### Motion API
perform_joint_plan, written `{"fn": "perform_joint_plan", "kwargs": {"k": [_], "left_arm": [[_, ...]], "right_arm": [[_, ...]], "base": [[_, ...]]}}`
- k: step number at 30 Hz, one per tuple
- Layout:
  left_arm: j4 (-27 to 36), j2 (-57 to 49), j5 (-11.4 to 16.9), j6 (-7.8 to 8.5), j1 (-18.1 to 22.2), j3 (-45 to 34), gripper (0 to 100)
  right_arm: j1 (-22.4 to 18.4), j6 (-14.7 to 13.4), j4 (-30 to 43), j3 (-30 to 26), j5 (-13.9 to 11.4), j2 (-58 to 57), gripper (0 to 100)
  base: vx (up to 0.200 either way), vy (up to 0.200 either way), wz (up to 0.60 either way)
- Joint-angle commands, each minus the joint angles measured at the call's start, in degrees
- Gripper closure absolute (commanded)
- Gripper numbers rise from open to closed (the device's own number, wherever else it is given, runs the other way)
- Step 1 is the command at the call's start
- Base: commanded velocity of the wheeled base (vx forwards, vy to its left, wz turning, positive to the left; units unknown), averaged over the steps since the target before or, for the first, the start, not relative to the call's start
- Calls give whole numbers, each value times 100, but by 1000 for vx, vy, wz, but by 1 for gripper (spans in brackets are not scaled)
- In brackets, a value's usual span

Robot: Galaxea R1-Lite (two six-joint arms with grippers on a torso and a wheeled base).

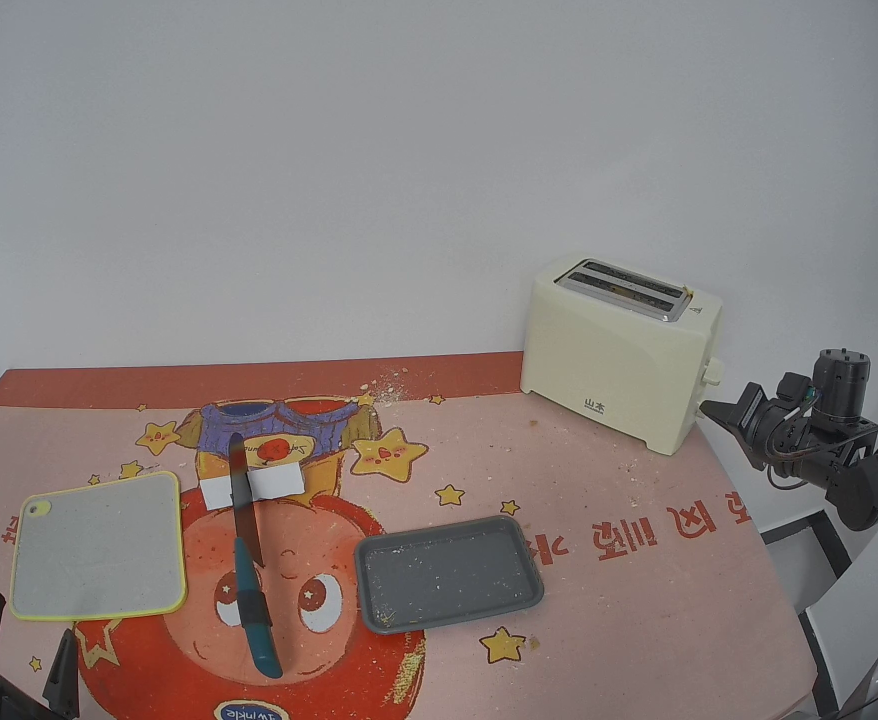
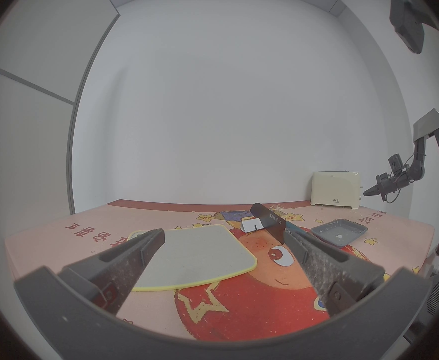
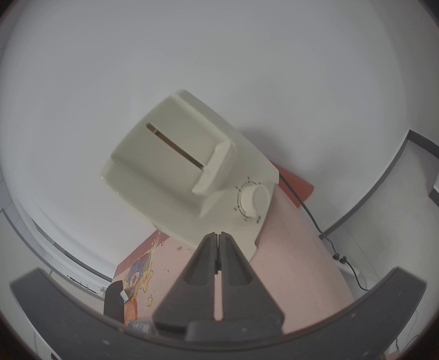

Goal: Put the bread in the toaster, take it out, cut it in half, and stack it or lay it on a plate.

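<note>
Toaster (image 1: 619, 364) rear right; tray (image 1: 451, 574) front centre; board (image 1: 99, 544) left; knife (image 1: 250, 567) between.

cartoon-printed tablecloth (image 1: 599, 472), crumbs (image 1: 394, 382) near its far edge

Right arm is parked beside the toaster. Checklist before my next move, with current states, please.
1. Right tool shut, aimed at the toaster's lever side: ok.
2. Lever low on that side, seemingly pressed down: ok.
3. Bread inside the toaster: cannot tell.
4. Knife lying on the table, blade across its white rest: ok.
5. Cutting board and plate free of items, crumbs only: ok.
6. Left tool open, holding nothing: ok.
</note>
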State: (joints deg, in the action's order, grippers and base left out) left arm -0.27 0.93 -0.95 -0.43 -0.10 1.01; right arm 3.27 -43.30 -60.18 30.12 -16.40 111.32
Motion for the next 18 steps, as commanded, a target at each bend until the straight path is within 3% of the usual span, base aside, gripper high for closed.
{"fn": "perform_joint_plan", "kwargs": {"k": [1, 18], "left_arm": [[0, -57, -2, -1, 1, -101, 0], [-8, -57, -2, -1, 1, -101, 0]], "right_arm": [[34, 6, -116, -33, 84, 241, 100], [51, -3, -406, -24, 181, 416, 100]], "base": [[0, 0, 0], [0, 0, 0]]}}
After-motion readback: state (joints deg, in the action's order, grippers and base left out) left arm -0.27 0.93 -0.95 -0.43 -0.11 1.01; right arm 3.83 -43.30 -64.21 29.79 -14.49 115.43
